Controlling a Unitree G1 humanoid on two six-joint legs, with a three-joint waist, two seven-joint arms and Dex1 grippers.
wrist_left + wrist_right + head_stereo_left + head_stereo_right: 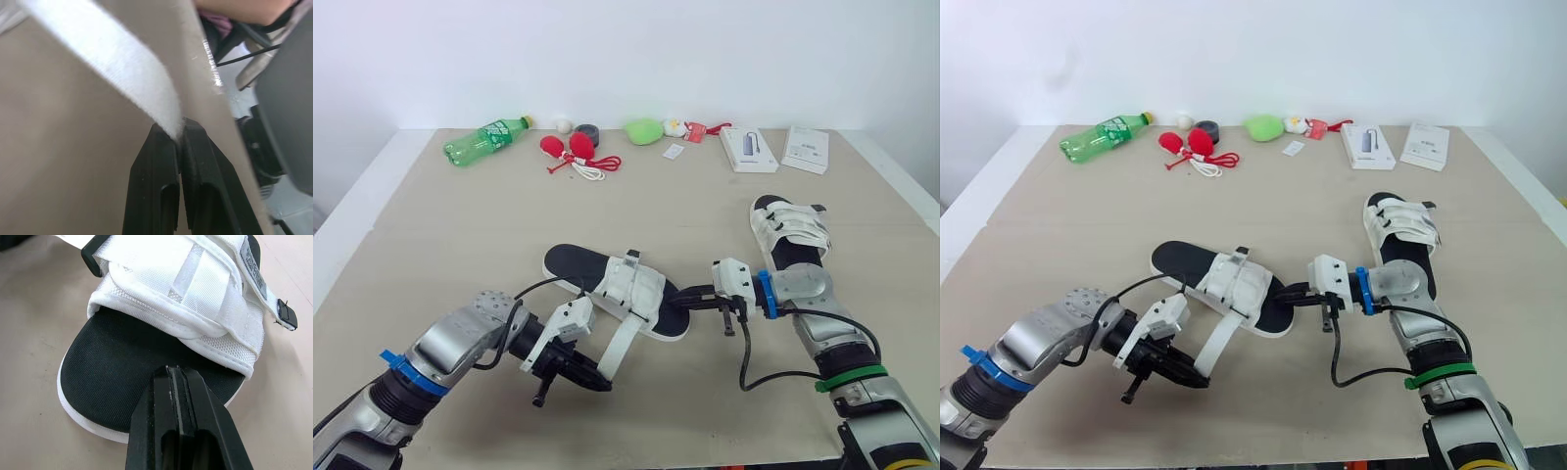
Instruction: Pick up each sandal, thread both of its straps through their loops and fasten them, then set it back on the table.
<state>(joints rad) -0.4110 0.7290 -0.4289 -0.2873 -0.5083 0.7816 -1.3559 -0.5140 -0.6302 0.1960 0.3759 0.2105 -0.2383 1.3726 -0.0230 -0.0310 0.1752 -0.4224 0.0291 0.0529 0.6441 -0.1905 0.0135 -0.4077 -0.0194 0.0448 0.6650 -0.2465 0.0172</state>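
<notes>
A sandal (607,279) with a black footbed and white straps lies in the middle of the table. One loose white strap (625,345) trails from it toward me. My left gripper (604,382) is shut on the end of that strap (132,73), low over the table. At the sandal's toe end, my right gripper (683,297) is shut, its fingertips (168,377) resting on the black footbed (122,367) with nothing between them. A second sandal (790,232) lies to the right, beyond my right arm, with its straps lying across it.
Along the far edge stand a green bottle (487,140), red objects with a cord (576,152), a grey tape roll (586,132), a green lump (644,130) and two white boxes (748,149) (805,149). Bare tabletop (460,235) stretches left of the sandal.
</notes>
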